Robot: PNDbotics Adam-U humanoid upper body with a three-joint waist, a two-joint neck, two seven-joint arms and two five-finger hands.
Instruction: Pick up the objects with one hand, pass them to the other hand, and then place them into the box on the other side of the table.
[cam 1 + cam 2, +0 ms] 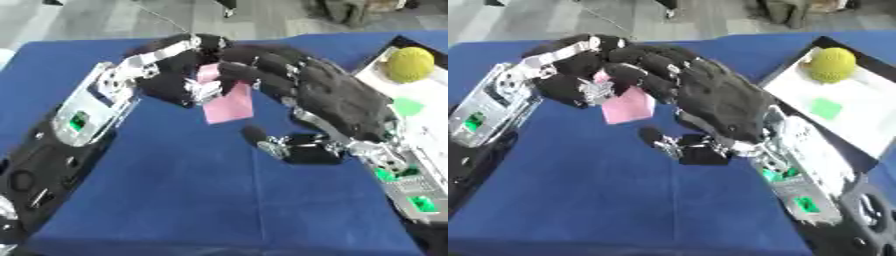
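Now | pink block [229,106] pinched between left robot hand [179,75] | right robot hand [289,80]

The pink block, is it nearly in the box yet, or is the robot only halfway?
About halfway. Done: a yellow ball and a green piece lie in the white box. In hand: the pink block sits between the left hand and right hand at mid-table. Left: carrying it to the box.
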